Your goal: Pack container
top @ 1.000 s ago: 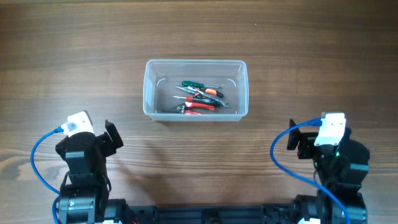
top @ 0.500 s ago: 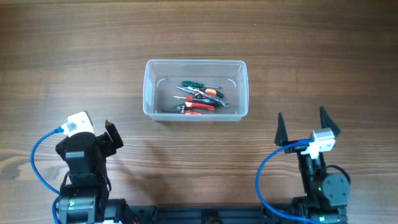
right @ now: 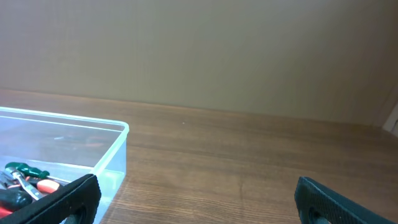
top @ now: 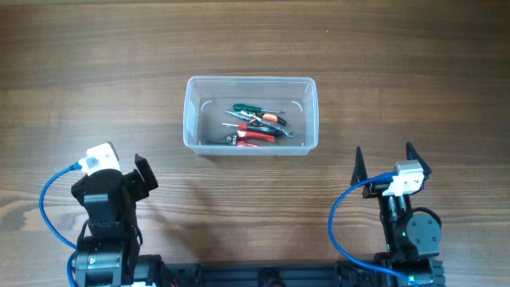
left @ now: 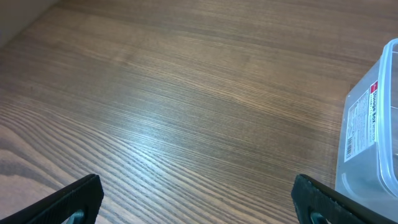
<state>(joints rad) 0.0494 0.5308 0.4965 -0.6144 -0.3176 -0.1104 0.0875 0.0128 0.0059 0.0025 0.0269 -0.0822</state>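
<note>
The clear plastic container stands in the middle of the wooden table. Inside it lie several hand tools with green, red and orange handles. Its corner shows in the left wrist view and its rim in the right wrist view, with the tools low at the left. My left gripper is near the front left, open and empty over bare wood. My right gripper is open and empty, to the right of and nearer than the container.
Blue cables loop beside both arm bases at the table's front edge. A plain wall rises behind the table's far edge in the right wrist view.
My right arm has swung up and forward, and its open fingers now point toward the table's far edge. Between half a second ago and now it shifted only slightly. The left arm has not moved.
</note>
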